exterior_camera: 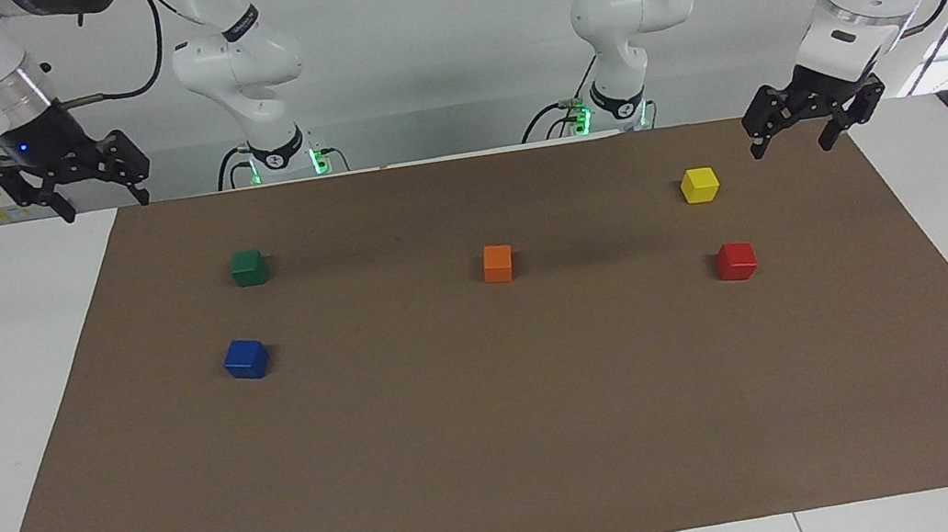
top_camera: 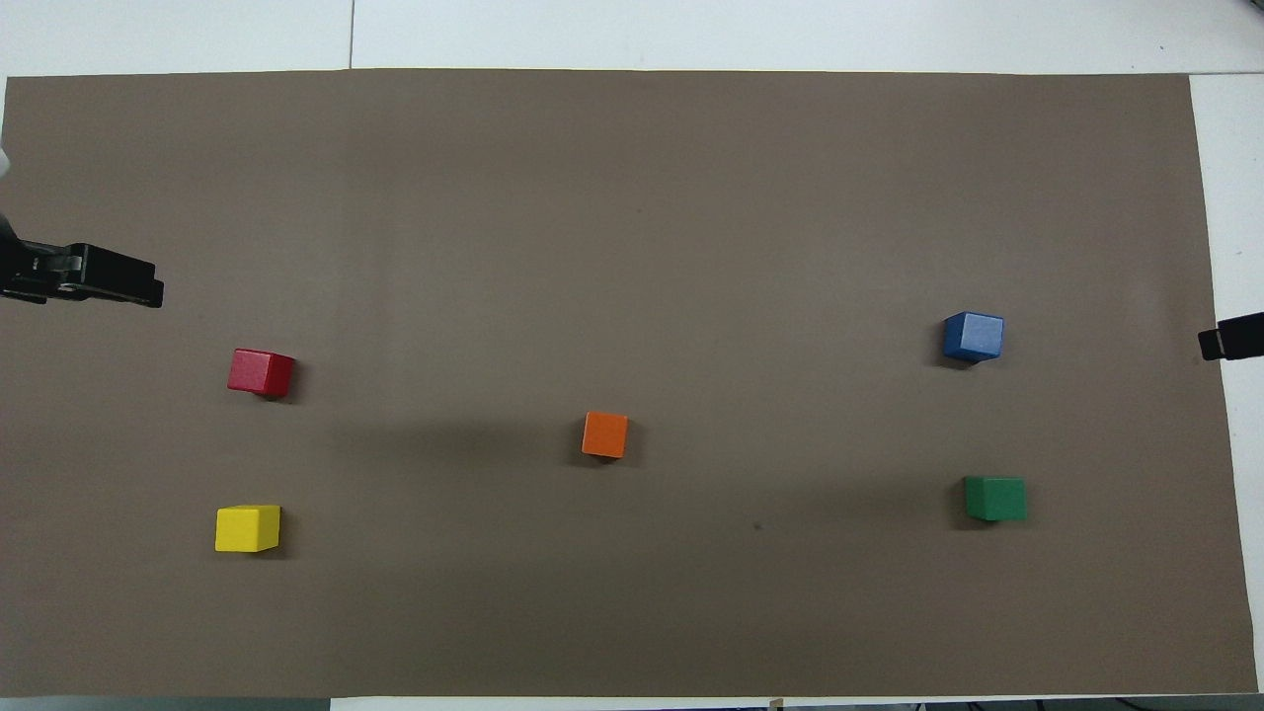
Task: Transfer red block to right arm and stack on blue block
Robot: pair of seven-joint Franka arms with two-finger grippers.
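Note:
The red block [exterior_camera: 735, 261] sits on the brown mat toward the left arm's end, and it also shows in the overhead view [top_camera: 261, 372]. The blue block [exterior_camera: 246, 358] sits toward the right arm's end, also in the overhead view [top_camera: 973, 336]. My left gripper [exterior_camera: 791, 147] is open and empty, raised over the mat's edge at its own end, apart from the red block; part of it shows in the overhead view [top_camera: 138, 286]. My right gripper [exterior_camera: 104, 207], with a blue light on its base, is open and empty, raised by the middle of the mat's side edge. Only its tip [top_camera: 1229, 341] shows in the overhead view.
A yellow block [exterior_camera: 699, 184] lies nearer to the robots than the red block. A green block [exterior_camera: 249, 267] lies nearer to the robots than the blue block. An orange block [exterior_camera: 498, 263] sits mid-mat. The brown mat [exterior_camera: 500, 448] covers most of the white table.

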